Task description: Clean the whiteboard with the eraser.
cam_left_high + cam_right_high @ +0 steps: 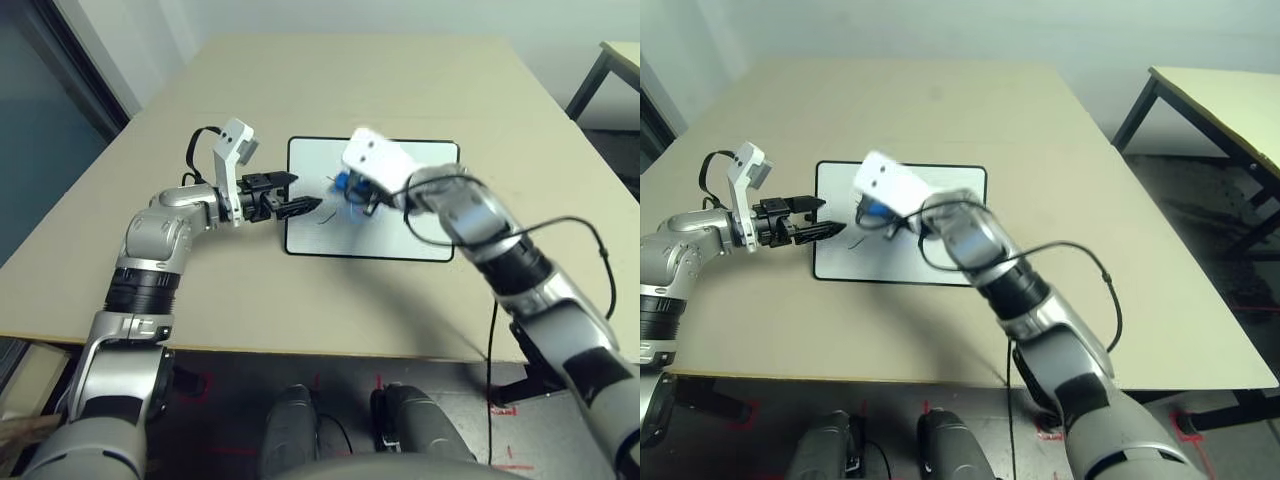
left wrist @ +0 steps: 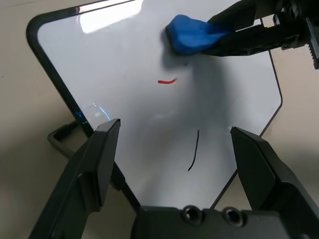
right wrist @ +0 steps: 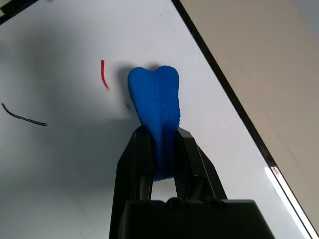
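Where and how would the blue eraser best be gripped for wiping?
Probably by its narrower end, as the right end effector has it, fingers on opposite long sides. The eraser is oblong, and this leaves the broader, lobed end free over the whiteboard near the red mark.
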`<state>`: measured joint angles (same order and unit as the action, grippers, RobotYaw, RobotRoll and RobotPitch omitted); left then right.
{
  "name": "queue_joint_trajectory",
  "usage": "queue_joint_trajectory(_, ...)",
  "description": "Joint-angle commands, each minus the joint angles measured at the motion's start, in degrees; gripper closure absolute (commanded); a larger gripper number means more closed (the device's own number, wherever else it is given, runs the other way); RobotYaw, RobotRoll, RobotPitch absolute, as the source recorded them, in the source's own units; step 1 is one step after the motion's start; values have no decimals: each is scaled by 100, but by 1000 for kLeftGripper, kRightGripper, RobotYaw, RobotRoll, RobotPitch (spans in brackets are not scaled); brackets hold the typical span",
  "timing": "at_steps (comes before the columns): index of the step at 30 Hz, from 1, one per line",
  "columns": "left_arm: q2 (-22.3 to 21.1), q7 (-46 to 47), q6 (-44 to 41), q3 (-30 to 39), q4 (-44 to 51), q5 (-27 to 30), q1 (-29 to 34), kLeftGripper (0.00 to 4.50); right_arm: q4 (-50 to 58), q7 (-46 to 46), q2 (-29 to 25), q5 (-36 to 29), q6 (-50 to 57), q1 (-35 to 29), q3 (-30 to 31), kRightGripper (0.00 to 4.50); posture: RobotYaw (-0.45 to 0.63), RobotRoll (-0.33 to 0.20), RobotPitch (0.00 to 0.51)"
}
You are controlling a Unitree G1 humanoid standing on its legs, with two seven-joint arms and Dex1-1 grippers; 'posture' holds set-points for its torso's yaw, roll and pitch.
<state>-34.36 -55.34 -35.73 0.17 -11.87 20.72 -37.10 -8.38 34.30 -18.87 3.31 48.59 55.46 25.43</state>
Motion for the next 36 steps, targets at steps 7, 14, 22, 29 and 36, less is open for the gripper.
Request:
queue_joint_trajectory(7,-59,-11,-26,24,-9,11,72,0,1229,607,-434,-17,1111,-889,727,3927,-80,0,87)
queue_joint_trajectory(14,-70,-12,-56,15,-7,12,50,0,78,43,-54,127,298,-164,-8,3927,-80,0,91)
queue_joint_trajectory(22,-193,-44,-131,11,-10,-9,56,0,312,480,31,12,292,-394,409,3928,-70,0,94)
queue_joint_trajectory(29,-452,-156,-376,-30,109,0,47,0,815,917,-276,80,715,-692,932,3928,-63,0,96)
queue_joint_trajectory(36,-485,-139,-437,-7,221,23,132,0,-555,155,320,206,-286,214,158,3929,-62,0,95)
